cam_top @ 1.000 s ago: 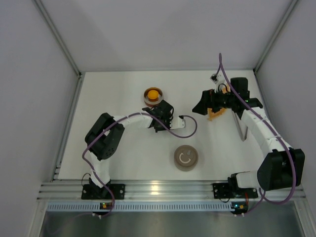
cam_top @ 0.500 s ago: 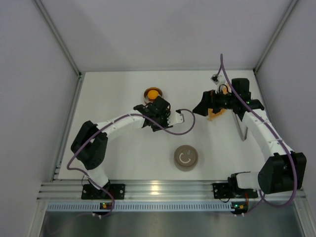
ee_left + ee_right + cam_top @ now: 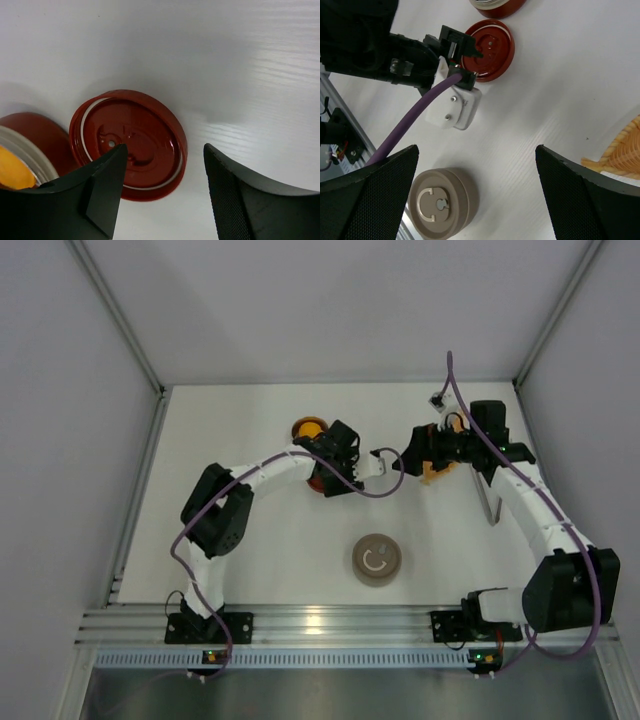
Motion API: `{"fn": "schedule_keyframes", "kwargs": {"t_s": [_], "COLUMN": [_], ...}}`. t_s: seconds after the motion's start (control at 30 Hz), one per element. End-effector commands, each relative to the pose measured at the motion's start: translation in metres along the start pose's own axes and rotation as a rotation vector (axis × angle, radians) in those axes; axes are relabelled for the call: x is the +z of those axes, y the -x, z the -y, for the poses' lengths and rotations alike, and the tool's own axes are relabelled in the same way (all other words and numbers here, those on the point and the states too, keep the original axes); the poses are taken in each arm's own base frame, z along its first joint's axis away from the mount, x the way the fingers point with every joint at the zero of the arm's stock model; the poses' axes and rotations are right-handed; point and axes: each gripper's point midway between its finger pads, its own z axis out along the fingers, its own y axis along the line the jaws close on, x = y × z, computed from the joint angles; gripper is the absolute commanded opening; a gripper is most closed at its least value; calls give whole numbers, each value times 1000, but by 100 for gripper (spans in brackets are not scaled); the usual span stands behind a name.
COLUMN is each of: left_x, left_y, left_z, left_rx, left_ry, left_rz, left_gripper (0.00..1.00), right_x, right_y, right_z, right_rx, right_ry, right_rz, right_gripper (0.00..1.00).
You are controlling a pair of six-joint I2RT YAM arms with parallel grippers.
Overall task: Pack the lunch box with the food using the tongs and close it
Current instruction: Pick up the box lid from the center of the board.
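left gripper (image 3: 164, 148) hangs part-open and empty just above the red lid (image 3: 131, 142), which lies inside-up on the table (image 3: 225, 60) just beside the open lunch box (image 3: 47, 142); an orange-yellow lump (image 3: 10, 172) sits inside the box. right gripper (image 3: 476, 150), spread wide and holding nothing, hovers near the orange leaf-shaped dish (image 3: 625, 145). the tongs (image 3: 490, 502) lie on the table's right side, partly under the right arm, long axis running near-to-far with a slight tilt; the joined end cannot be told. with the box open, the coming grasp likely wants fingers set across both tong arms, square to that axis, near mid-length.
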Motion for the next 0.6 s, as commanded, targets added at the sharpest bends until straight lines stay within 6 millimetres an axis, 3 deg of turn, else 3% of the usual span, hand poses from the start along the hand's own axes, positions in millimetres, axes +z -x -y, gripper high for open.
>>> {"fn": "schedule_keyframes", "kwargs": {"t_s": [0.0, 0.07, 0.17, 0.23, 0.27, 0.3, 0.4, 0.43, 0.47, 0.5, 0.53, 0.57], "left_x": [22, 30, 41, 45, 45, 46, 40, 36, 25, 13, 0, -27], "left_y": [-12, -20, -32, -38, -43, -45, -53, -52, -43, -41, -25, -1], "left_z": [-15, -14, 4, 14, 17, 20, 34, 38, 36, 43, 53, 47], "left_rx": [-12, -8, -10, -29, -34, -40, -65, -82, -101, -155, -186, -203], "left_ry": [-18, -27, -102, -133, -139, -146, -179, -193, -192, -226, -290, -291], "left_rz": [-39, -68, -104, -120, -133, -138, -157, -156, -130, -135, -74, 5], "left_gripper": [68, 68, 65, 58, 52, 37, 19, 5, 0, 0, 0, 0], "right_x": [-11, -12, -11, -11, -10, -9, -10, -10, -11, -12, -13, -14], "right_y": [6, 4, 3, 3, 3, 2, 4, 4, 5, 6, 6, 7], "right_z": [-6, -4, -2, -2, -2, -2, -3, -3, -4, -4, -4, -3], "right_rx": [-27, -55, -53, -53, -51, -47, -55, -62, -71, -102, -129, -166], "right_ry": [14, 13, 15, 20, 21, 24, 26, 27, 28, 29, 26, 24], "right_rz": [30, 28, 24, 26, 25, 24, 29, 30, 33, 37, 39, 39], "right_gripper": [99, 99, 99, 99, 99, 99, 99, 100, 99, 99, 99, 99]}}
